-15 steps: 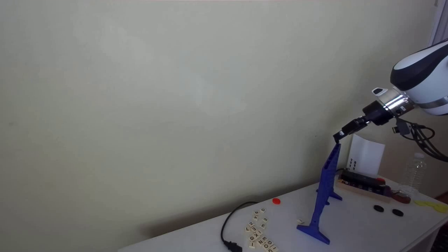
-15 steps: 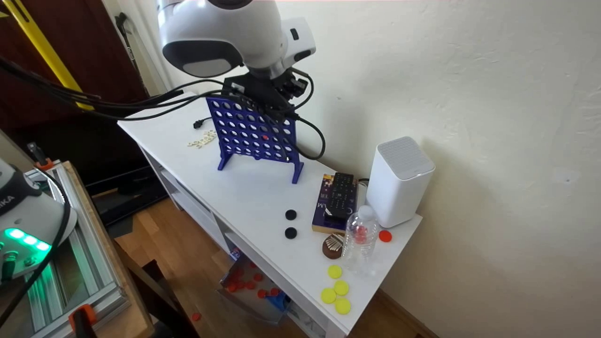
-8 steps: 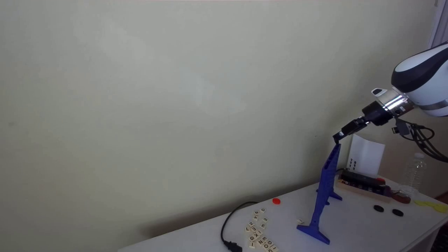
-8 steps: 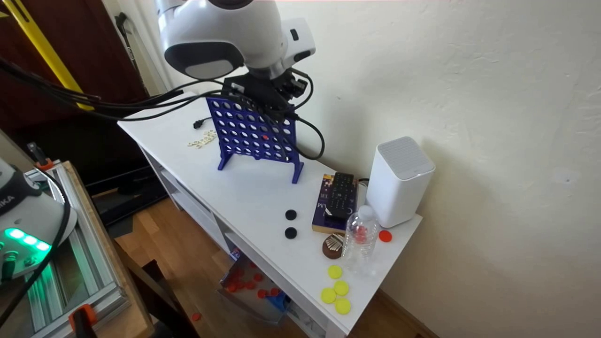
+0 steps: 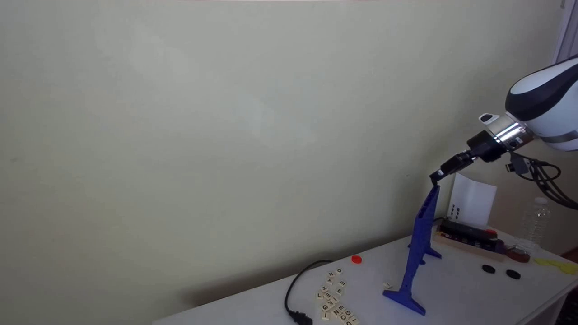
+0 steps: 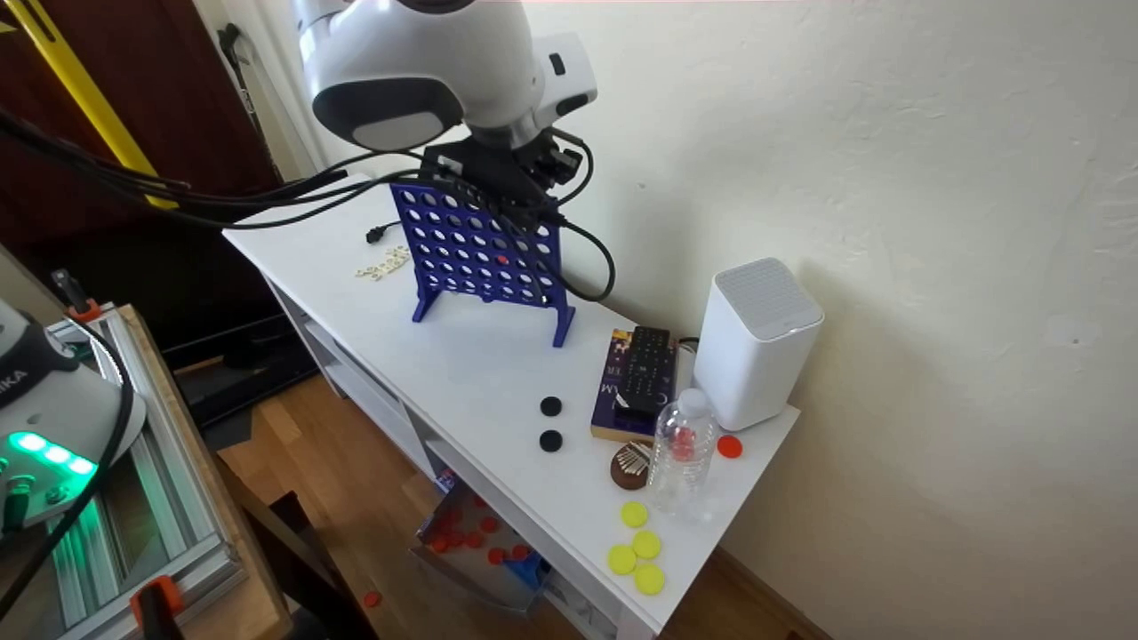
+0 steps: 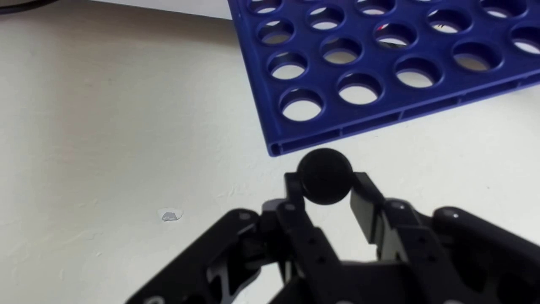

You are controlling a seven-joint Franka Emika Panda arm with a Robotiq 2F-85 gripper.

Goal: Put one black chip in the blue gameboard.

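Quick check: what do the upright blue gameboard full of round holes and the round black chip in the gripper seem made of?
Upright blue gameboard: likely moulded plastic, satin; raised, softly lit rims ring its holes. Round black chip: perhaps plastic, matte; its dark face shows no clear highlight, so the material is uncertain.

White table (image 6: 480, 373): below the gripper (image 7: 327, 182)
Blue gameboard (image 5: 420, 234): upright, just under the gripper
Two black chips (image 6: 551, 406), letter tiles (image 5: 334, 299): well below
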